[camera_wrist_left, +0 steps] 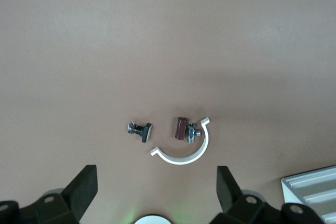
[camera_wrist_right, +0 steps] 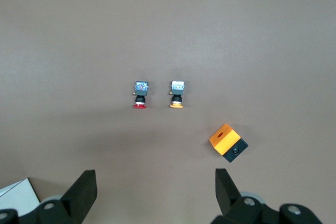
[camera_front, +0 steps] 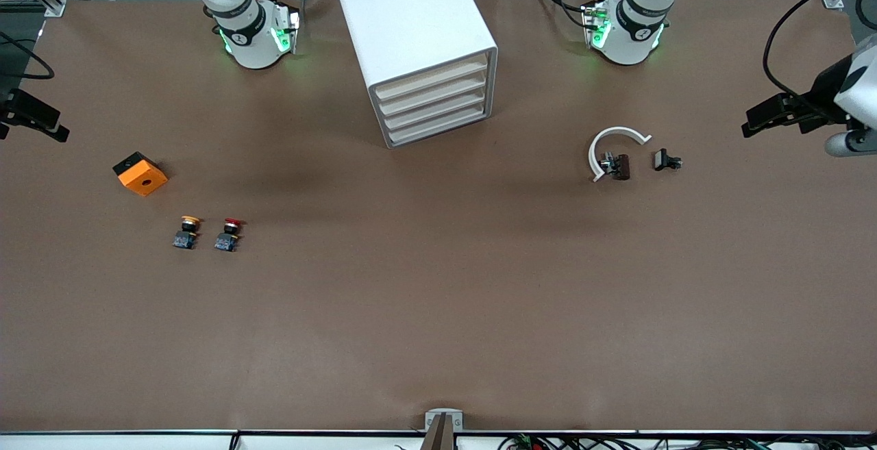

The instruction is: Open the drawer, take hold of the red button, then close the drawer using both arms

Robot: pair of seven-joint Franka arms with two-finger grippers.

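The white drawer cabinet (camera_front: pixel 418 46) stands between the two arm bases, and its stacked drawers (camera_front: pixel 433 97) are all shut. The red-capped button (camera_front: pixel 230 233) lies on the table toward the right arm's end, nearer the front camera than the cabinet; it also shows in the right wrist view as the button (camera_wrist_right: pixel 139 94). My right gripper (camera_wrist_right: pixel 155 182) hangs high over the table, open and empty, with the button well clear of its fingers. My left gripper (camera_wrist_left: pixel 156 182) is also high, open and empty, near its own base. Both grippers show in the front view.
An orange-capped button (camera_front: pixel 187 231) lies beside the red one, and an orange cube (camera_front: pixel 140 173) sits farther back. Toward the left arm's end lie a white C-shaped clamp (camera_front: pixel 613 145) and a small black part (camera_front: pixel 666 160). My black grippers jut in at both table ends.
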